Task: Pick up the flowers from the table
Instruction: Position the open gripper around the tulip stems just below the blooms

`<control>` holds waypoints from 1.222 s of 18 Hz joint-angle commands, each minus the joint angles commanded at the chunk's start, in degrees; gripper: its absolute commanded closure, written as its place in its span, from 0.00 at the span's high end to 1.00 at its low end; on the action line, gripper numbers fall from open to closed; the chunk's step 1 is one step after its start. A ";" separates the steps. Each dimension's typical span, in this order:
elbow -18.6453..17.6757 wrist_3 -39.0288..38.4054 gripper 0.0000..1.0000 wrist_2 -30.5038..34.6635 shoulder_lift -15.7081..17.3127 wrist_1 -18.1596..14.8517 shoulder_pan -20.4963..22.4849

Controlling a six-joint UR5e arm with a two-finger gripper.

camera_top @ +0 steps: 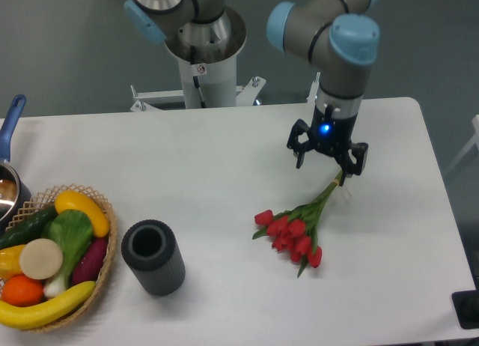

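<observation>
Claw (324,163) spread wide over the stems, flowers (293,232) lying toward the surface's (209,166) right edge, so drop straight and straddle the stems squarely before closing.

A wicker basket (105,234) of fruit and vegetables sits at the left; a dark ribbed cylinder (153,257) stands just right of it, a blue-handled pot (9,174) behind.

flowers (293,230) stem ends behind gripper (324,165)
</observation>
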 joint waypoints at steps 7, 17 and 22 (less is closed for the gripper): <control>-0.61 0.35 1.00 0.00 -2.81 -0.09 -0.70; 0.71 1.93 1.00 0.26 -6.95 -0.09 -0.09; 0.53 2.11 1.00 0.35 -8.09 0.00 -0.09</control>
